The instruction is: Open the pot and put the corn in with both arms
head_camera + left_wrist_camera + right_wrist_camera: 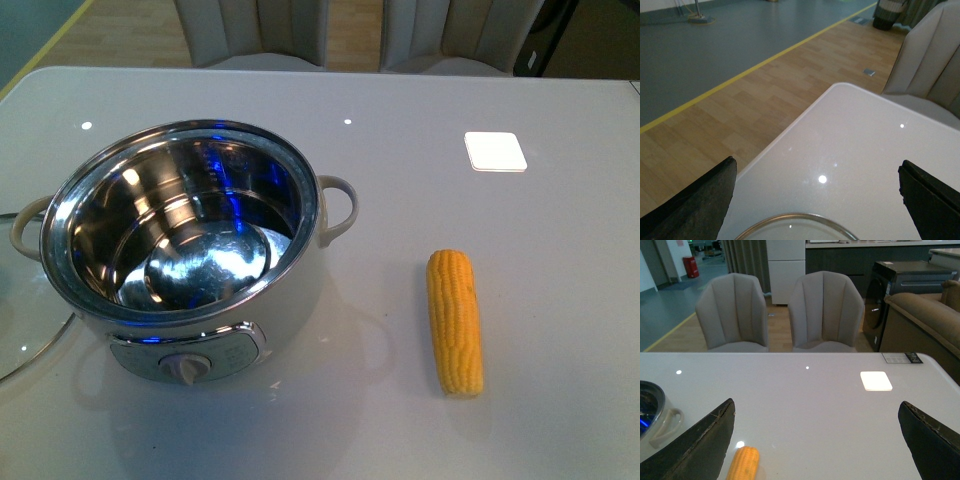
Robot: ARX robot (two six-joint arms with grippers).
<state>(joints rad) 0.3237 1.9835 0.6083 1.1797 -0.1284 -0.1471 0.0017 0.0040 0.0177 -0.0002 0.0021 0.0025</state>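
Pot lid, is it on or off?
Off. The pot shows its shiny steel inside, and the glass lid lies on the table beside it.

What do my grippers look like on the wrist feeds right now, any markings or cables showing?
Only the fingertips show. The left gripper has two matte black, wedge-shaped fingers with a grainy surface. The right gripper looks the same, its fingers showing pale scuffed edges. No cables, markings or arm links are visible, and the front view shows neither arm.
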